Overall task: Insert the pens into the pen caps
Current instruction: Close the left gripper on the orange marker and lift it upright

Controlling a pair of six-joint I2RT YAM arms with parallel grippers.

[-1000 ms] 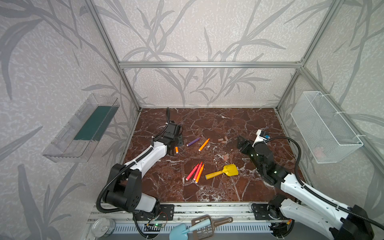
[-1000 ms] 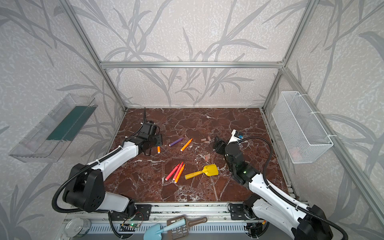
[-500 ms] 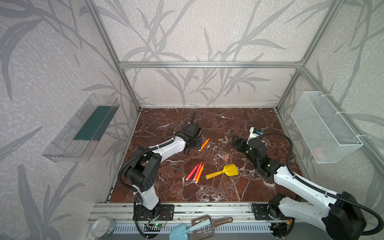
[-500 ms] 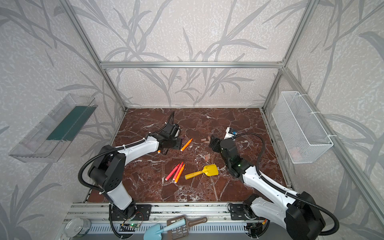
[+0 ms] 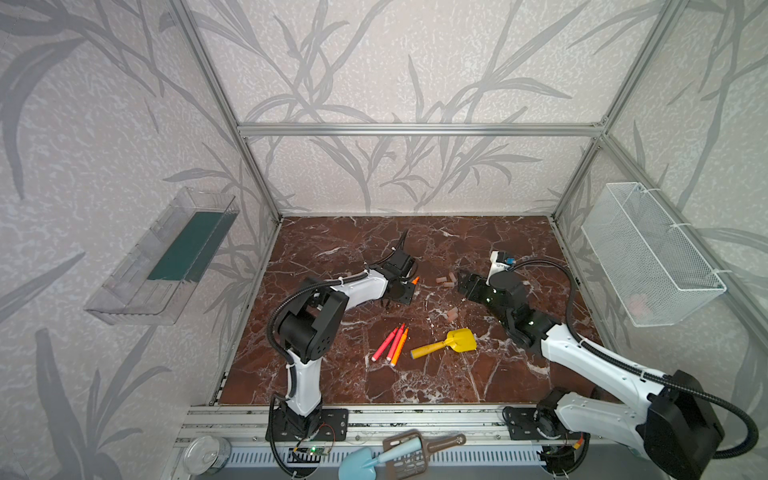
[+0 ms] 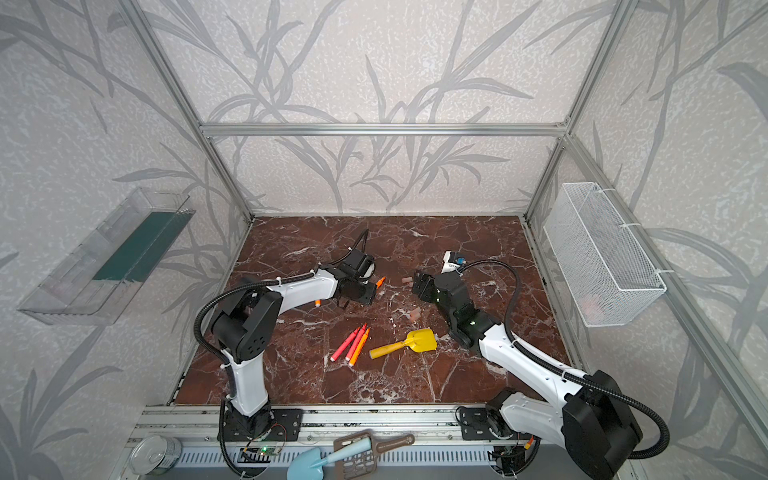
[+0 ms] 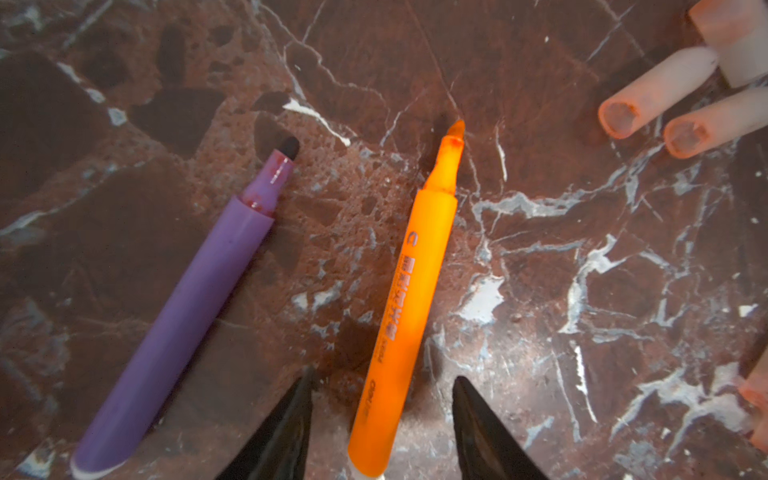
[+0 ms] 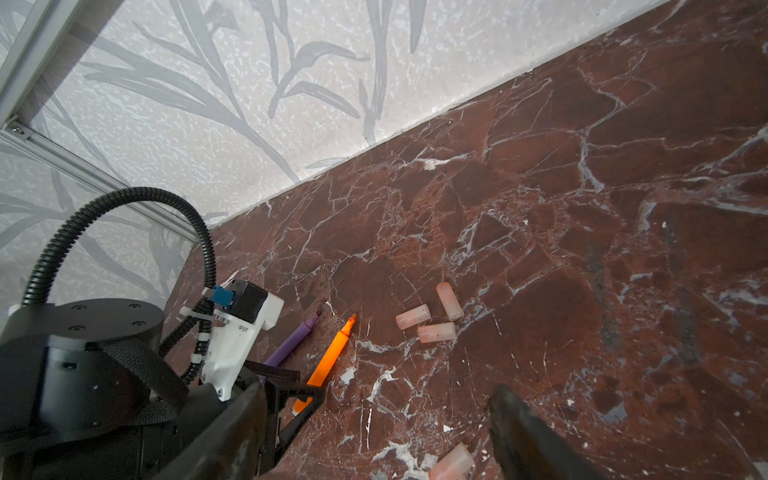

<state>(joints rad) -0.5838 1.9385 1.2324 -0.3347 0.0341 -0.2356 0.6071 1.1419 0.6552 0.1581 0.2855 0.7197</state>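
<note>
Where the desk [image 5: 332, 386] comes nearest, three pens [image 5: 395, 344] lie side by side and touching: two pinkish-red, one orange. One yellow toy shovel [image 5: 446, 343] lies just beside them. Past that, two caps lie together. A fourth pen [image 6: 318, 302], orange with a white end, pokes out from under the left arm in a top view.

Further back, the left fingers [image 7: 286, 432] are spread, one on each side of the rear end of an orange pen [image 7: 409, 299]. A gap shows on both sides, so nothing is grasped. One purple pen [image 7: 187, 307] lies just beside it. Both are uncapped and flat on the desk.

The right fingers [image 8: 523, 436] are released wide and grasp nothing. The pair of caps shows on the desk between them, untouched. Three pen caps [image 8: 436, 332] sit in a loose cluster just past the orange tip.

Count: six pens, five caps, no cap on a pen.

Farthest out, one wire basket [image 5: 648, 253] hangs on the right wall and one clear tray [image 5: 137, 282] on the left wall.
</note>
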